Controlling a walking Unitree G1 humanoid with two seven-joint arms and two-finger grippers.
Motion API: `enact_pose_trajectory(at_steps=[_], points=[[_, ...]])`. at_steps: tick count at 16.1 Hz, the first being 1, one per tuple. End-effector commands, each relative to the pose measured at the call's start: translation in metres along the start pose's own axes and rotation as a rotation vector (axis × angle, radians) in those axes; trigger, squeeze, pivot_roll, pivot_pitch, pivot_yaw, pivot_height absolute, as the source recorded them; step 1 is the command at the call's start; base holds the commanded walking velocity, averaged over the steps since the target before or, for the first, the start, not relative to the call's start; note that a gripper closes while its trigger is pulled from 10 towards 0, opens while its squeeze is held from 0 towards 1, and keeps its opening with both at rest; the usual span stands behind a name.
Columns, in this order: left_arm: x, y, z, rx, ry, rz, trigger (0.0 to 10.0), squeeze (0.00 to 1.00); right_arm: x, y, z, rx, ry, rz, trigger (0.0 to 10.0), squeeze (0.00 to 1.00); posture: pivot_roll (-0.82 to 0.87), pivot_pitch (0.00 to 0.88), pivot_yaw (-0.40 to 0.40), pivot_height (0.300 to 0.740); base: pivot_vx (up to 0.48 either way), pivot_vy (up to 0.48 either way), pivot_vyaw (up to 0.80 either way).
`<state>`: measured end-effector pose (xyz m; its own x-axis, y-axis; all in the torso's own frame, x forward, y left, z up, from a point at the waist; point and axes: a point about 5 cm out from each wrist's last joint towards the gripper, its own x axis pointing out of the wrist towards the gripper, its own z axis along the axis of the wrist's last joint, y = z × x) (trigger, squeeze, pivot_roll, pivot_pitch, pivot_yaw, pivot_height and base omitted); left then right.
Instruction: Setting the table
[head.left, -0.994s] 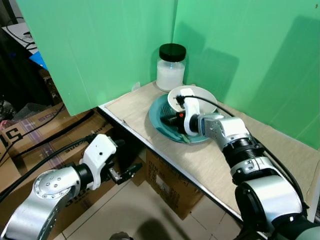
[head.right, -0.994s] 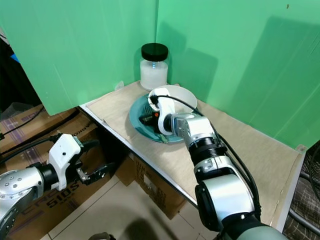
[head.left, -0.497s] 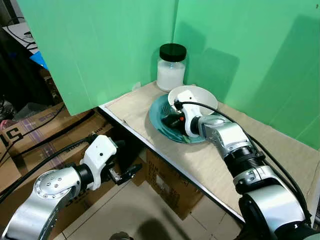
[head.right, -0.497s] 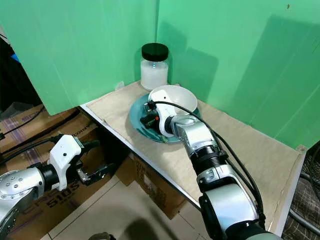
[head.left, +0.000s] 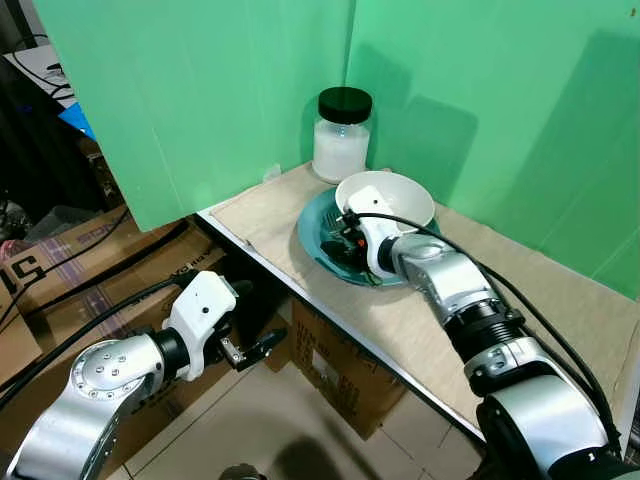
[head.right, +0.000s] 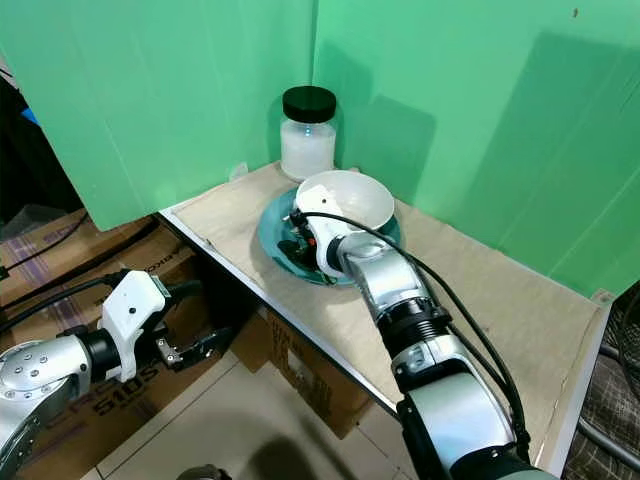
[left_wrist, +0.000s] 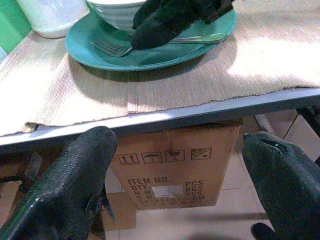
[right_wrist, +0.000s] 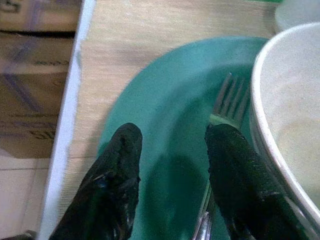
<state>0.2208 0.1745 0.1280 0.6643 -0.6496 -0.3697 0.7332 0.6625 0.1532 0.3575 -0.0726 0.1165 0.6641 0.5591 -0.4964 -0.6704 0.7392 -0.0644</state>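
Right wrist view showed the right gripper (right_wrist: 172, 165) low over the teal plate (right_wrist: 165, 100), its two black jaws parted, with nothing between them. One finger rested over the fork (right_wrist: 227, 107), which lay flat on the plate close against the white bowl (right_wrist: 290, 125). Compared with a second before, the right gripper had turned somewhat but hardly shifted over the plate. That suggested it was lining up on the fork rather than the bowl, though whether the finger actually touched the handle was hard to judge from the close, blurred view.

From the head camera, plate and bowl sat on a woven mat (head.left: 270, 215) at the desk's left end, near a black-lidded jar (head.left: 342, 135) by the green backdrop (head.left: 200, 90). The fork had not been lifted, so the place setting remained stacked together.

The left gripper (head.left: 245, 350) hung in front of the desk edge beside cardboard boxes (head.left: 345, 375), its jaws spread wide and empty, unchanged.
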Motion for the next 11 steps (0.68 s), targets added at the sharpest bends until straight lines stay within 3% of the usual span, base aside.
enact_pose_trajectory(at_steps=[1, 2, 6, 11], points=[[0.001, 0.0, 0.0, 0.011, 0.005, 0.002, 10.0, 0.0, 0.0, -0.003, -0.002, -0.016, 0.011, -0.031, 10.0, 0.7, 0.1, 0.0, -0.023, 0.74, 0.0, 0.0, 0.0], [0.001, 0.0, 0.0, 0.011, 0.004, 0.002, 10.0, 0.0, 0.001, -0.004, -0.003, -0.021, 0.02, -0.048, 10.0, 0.0, 0.1, 0.0, -0.023, 0.74, 0.0, 0.0, 0.0], [0.002, -0.001, 0.0, 0.01, 0.003, -0.002, 10.0, 0.0, 0.005, -0.007, -0.008, -0.05, 0.073, -0.136, 10.0, 0.0, 0.1, 0.0, -0.024, 0.74, 0.0, 0.0, 0.0], [0.003, -0.001, -0.002, 0.007, 0.004, -0.005, 10.0, 0.0, 0.008, -0.011, -0.014, 0.085, 0.099, -0.202, 10.0, 0.0, 0.1, 0.0, -0.025, 0.74, 0.0, 0.0, 0.0]])
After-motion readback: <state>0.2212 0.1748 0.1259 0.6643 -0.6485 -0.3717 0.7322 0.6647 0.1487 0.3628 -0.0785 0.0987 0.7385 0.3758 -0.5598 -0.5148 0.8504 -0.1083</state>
